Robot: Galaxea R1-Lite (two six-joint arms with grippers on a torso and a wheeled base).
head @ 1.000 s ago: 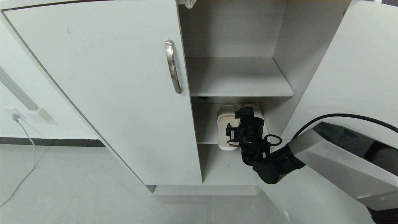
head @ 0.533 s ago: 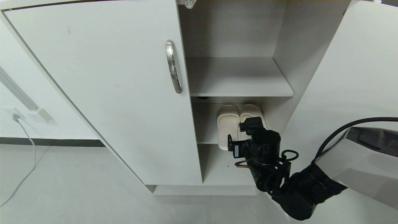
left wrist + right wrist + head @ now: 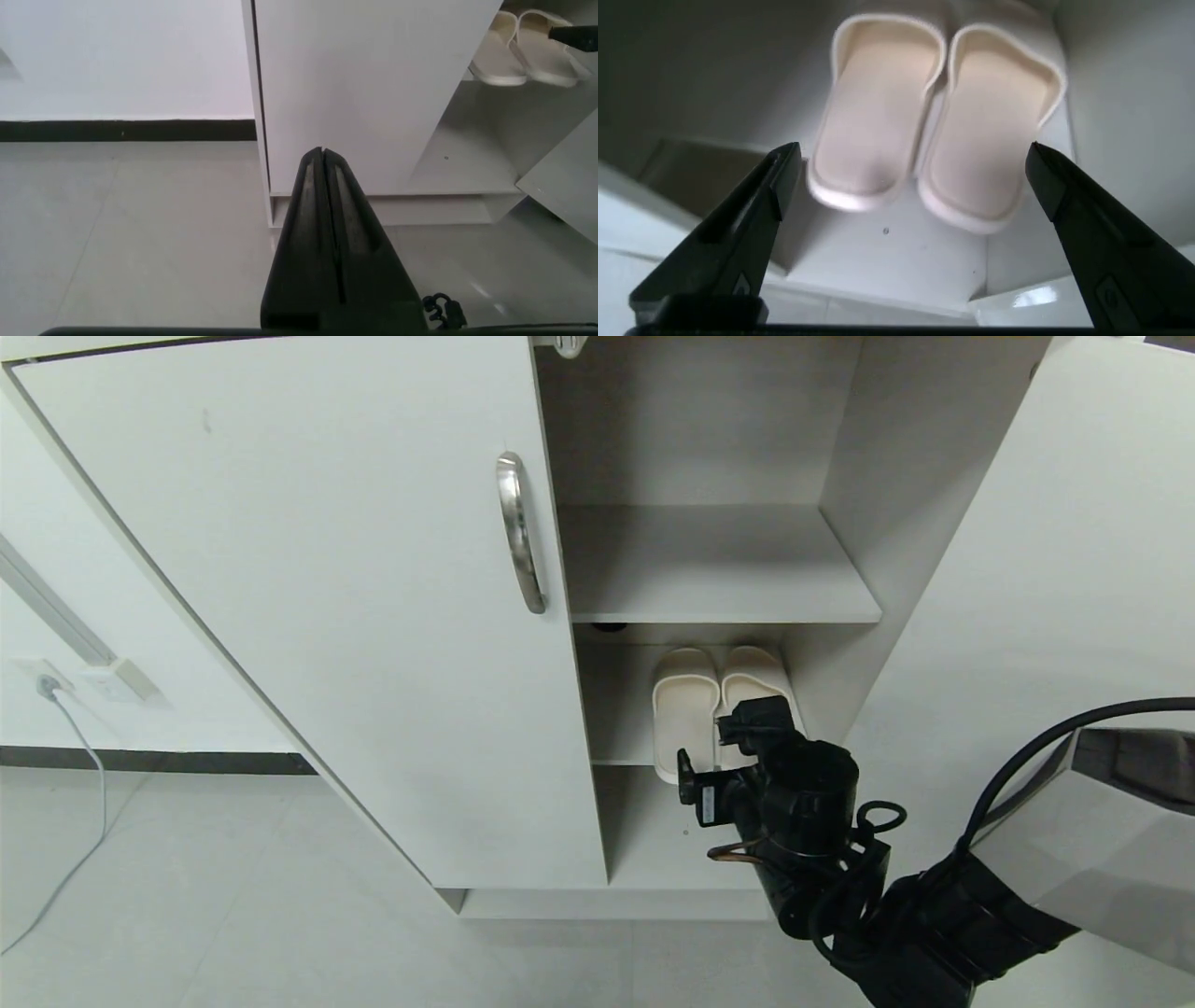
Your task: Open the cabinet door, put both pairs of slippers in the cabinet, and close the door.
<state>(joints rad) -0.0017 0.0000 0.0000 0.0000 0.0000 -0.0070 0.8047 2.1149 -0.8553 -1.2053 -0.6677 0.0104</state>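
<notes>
Left gripper (image 3: 322, 157) pressed shut, fingers (image 3: 306, 224) flat together with no gap, low over the grey floor (image 3: 131, 233) just out from the cabinet's base. Far left on the wall, a socket (image 3: 42, 686) with a grey cable (image 3: 82, 775) trailing down to the floor. Next, the left door (image 3: 308, 616), closed, with a curved metal handle (image 3: 520, 535) upright near its inner edge. Past that edge, the open right half of the cabinet (image 3: 859, 476): top shelf (image 3: 709, 569), then middle shelf (image 3: 616, 709) carrying one cream pair of slippers (image 3: 686, 700), then bottom shelf (image 3: 653, 831) underneath. Slippers side by side and touching, lengthwise front to back, near ends poking slightly past the shelf's front edge, closer to the cabinet's right wall than to the left door. Right gripper (image 3: 913, 154) spread wide and holding nothing, just in front of the slippers and apart from them, one finger (image 3: 738, 233) out to each side of the pair in the right wrist view. Right door (image 3: 1055, 551) swung open at the far right.
</notes>
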